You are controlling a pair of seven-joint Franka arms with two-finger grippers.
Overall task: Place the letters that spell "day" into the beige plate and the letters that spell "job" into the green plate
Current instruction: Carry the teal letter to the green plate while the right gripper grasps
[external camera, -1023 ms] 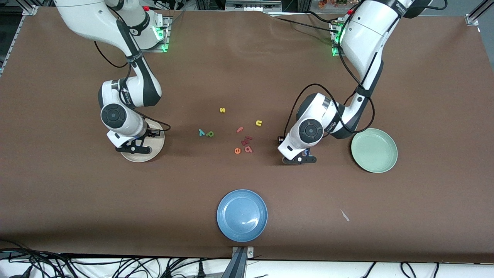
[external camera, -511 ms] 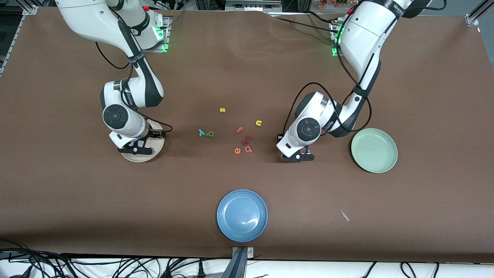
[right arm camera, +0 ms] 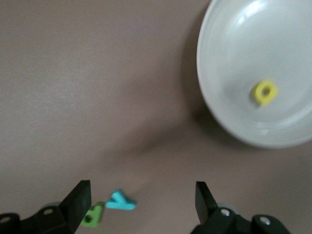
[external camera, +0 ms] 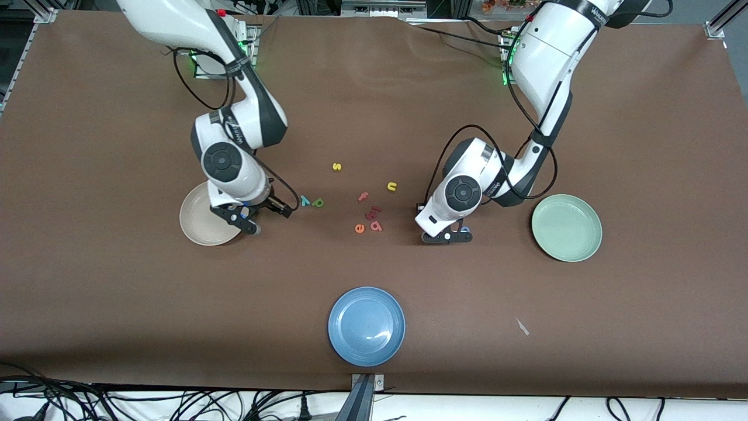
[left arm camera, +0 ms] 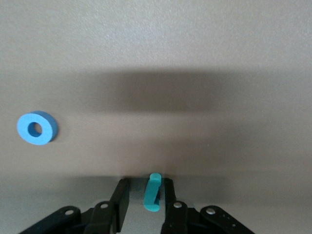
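My left gripper (external camera: 447,236) (left arm camera: 145,195) is down at the table between the letter cluster and the green plate (external camera: 566,227). Its jaws stand narrow around the teal "j" (left arm camera: 153,192); the letter leans on one finger and a gap shows at the other. The blue "o" (left arm camera: 36,128) lies nearby on the table. My right gripper (external camera: 248,223) (right arm camera: 144,195) hangs wide open and empty over the beige plate's (external camera: 197,224) (right arm camera: 229,122) rim. A yellow letter (right arm camera: 265,92) lies in that plate. The teal "y" (external camera: 304,200) (right arm camera: 120,201) and green letter (external camera: 317,203) (right arm camera: 91,215) lie just past it. The red "b" (external camera: 376,225) sits mid-table.
A yellow "s" (external camera: 336,166), yellow "u" (external camera: 392,186), pink "f" (external camera: 363,196) and orange "e" (external camera: 359,228) lie loose mid-table. A blue plate (external camera: 366,325) sits near the front edge. A paper scrap (external camera: 522,326) lies nearer the front camera than the green plate.
My right gripper has opened and swung off the beige plate toward the middle letters, leaving the plate uncovered. My left gripper has edged toward the letters and narrowed its jaws.
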